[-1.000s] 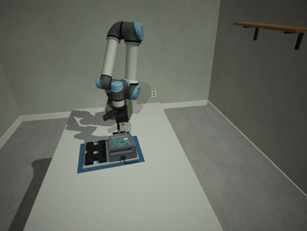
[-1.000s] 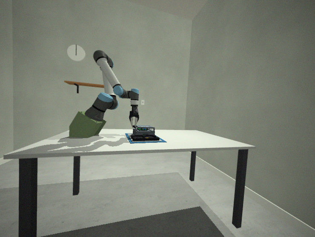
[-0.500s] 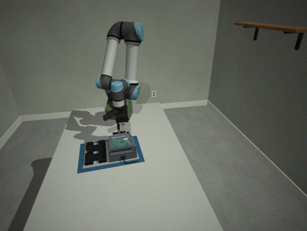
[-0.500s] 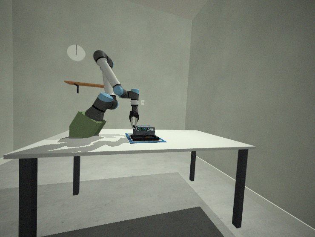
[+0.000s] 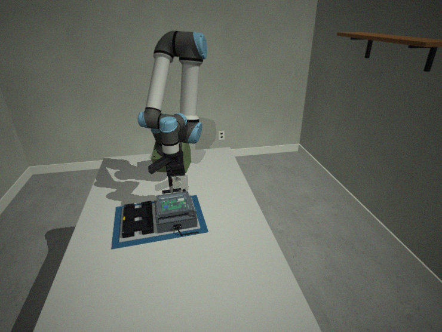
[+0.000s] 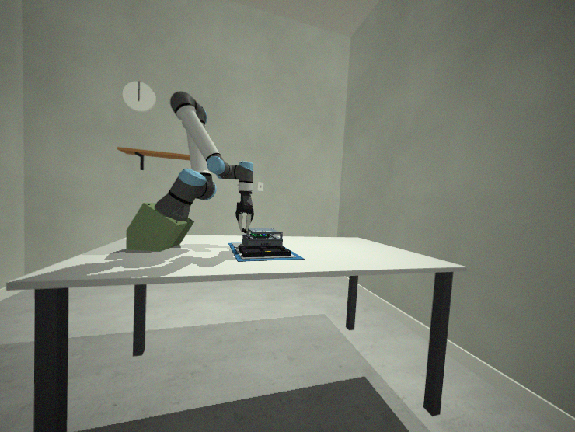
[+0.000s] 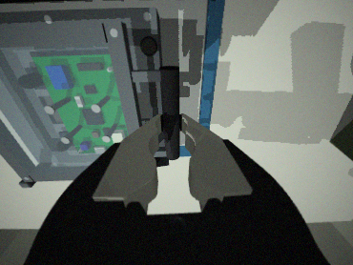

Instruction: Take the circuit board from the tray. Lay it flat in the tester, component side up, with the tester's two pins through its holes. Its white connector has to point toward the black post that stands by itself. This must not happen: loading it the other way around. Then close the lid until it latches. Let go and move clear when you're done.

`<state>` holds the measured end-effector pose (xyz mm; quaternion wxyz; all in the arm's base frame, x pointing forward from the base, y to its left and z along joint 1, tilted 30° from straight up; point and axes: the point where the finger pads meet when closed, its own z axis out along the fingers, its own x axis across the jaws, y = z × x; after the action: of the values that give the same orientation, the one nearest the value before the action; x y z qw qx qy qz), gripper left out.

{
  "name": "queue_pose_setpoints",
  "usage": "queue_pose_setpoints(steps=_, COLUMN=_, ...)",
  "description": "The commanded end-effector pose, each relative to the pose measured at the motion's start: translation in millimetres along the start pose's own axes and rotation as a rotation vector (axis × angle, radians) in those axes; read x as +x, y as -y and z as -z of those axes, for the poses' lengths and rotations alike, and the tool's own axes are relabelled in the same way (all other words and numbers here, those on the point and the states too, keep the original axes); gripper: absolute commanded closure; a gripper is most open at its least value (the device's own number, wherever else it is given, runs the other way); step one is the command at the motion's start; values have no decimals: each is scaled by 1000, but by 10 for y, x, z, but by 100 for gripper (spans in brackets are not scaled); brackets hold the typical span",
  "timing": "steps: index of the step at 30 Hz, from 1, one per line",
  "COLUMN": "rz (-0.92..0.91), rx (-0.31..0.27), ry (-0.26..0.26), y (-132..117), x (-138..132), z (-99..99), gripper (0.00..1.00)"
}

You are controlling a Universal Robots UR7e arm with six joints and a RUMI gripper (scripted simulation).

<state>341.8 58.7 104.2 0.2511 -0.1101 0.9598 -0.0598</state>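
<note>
The green circuit board (image 5: 171, 205) (image 7: 78, 107) lies flat in the grey tester (image 5: 168, 225) (image 6: 262, 238), component side up. It shows through the lid's grey frame (image 5: 190, 205) (image 7: 119, 71), which lies low over it. I cannot tell whether the lid is fully down. My gripper (image 5: 171, 190) (image 6: 245, 228) (image 7: 171, 115) stands upright at the tester's far edge. It is shut on the lid's dark round handle (image 7: 169, 91). The black tray (image 5: 137, 217) left of the tester holds no board.
Tester and tray stand on a blue-bordered mat (image 5: 157, 239) (image 7: 212, 62) on the white table (image 5: 171, 285) (image 6: 371, 255). The arm's green base (image 6: 155, 229) is behind the mat. A short black cable (image 5: 187, 232) lies at the tester's front.
</note>
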Motion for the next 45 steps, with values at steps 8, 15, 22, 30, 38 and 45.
queue_pose_setpoints(steps=8, rz=0, rx=0, ry=1, y=0, x=-3, z=-18, gripper=100)
queue_pose_setpoints(steps=15, rz=0, rx=0, ry=1, y=0, x=-3, z=-29, gripper=100)
queue_pose_setpoints(steps=22, rz=0, rx=0, ry=1, y=0, x=-3, z=-29, gripper=100)
queue_pose_setpoints(steps=30, rz=0, rx=0, ry=1, y=0, x=-3, z=-29, gripper=87)
queue_pose_setpoints(steps=38, rz=0, rx=0, ry=1, y=0, x=-3, z=-29, gripper=87)
queue_pose_setpoints(steps=45, rz=0, rx=0, ry=1, y=0, x=-3, z=-29, gripper=87)
